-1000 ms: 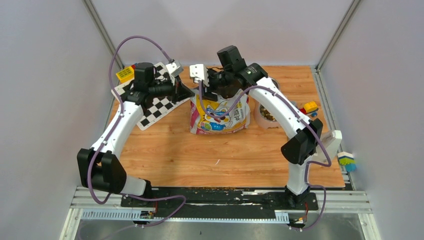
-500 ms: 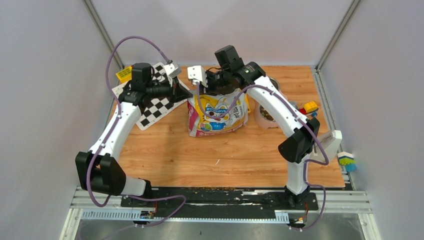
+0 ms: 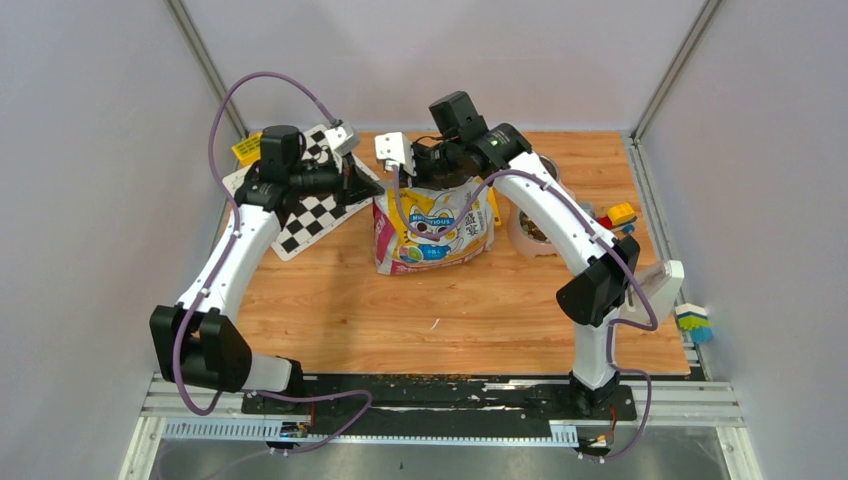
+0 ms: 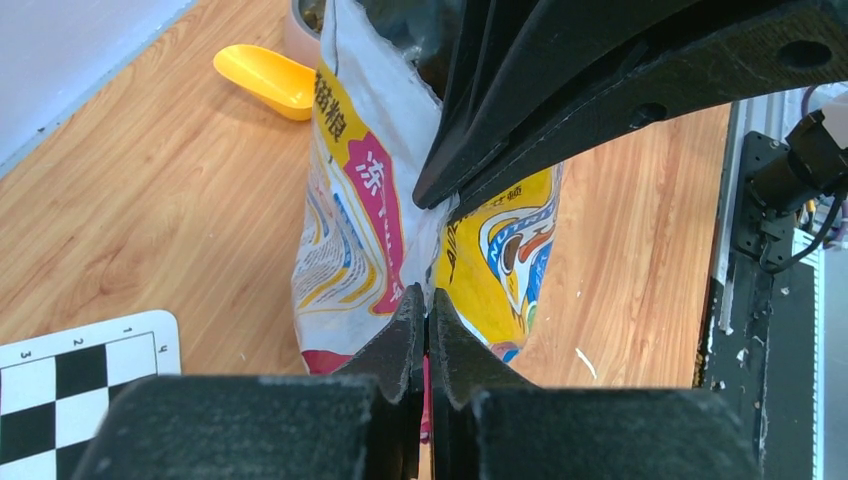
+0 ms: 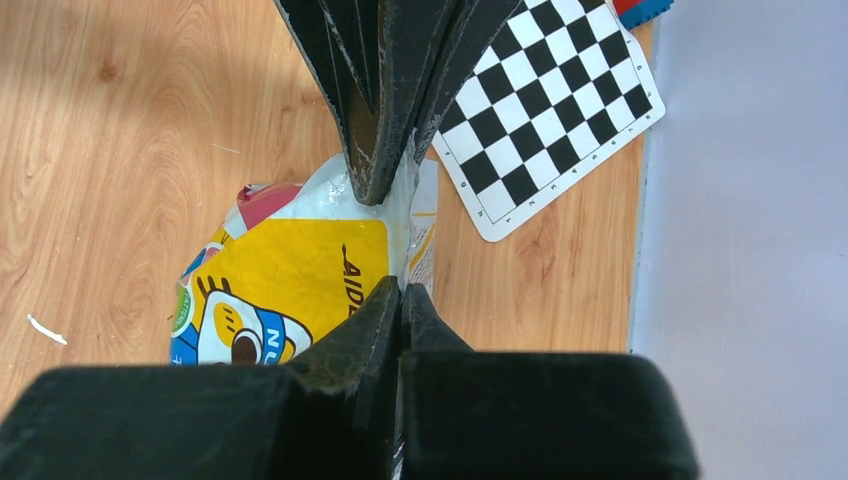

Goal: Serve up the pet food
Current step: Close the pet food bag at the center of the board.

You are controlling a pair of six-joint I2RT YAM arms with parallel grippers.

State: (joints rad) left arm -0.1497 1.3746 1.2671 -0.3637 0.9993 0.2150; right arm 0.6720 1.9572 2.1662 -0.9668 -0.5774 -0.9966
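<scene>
Wooden table [image 3: 330,300] bears a bag [image 3: 435,225], shifted slightly left since a second ago, its top edge pinched by the closed left gripper [image 4: 426,300] and right gripper [image 5: 400,290]. Right of them the pet food [image 3: 530,232] lies in a bowl [image 3: 540,250]; the heap shows no direction.

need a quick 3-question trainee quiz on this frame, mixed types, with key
1. True or false: the left jaws and the right jaws are both shut on the top of the cat bag.
2. Where is the yellow scoop? A) inside the bag B) lying on the table behind the bag C) held in the right jaws
3. Fill in: in the top view, the pet food that shows sits in a ___ on the right arm's side of the bag.

Key: 1 true. 2 B. 3 bowl.
</scene>
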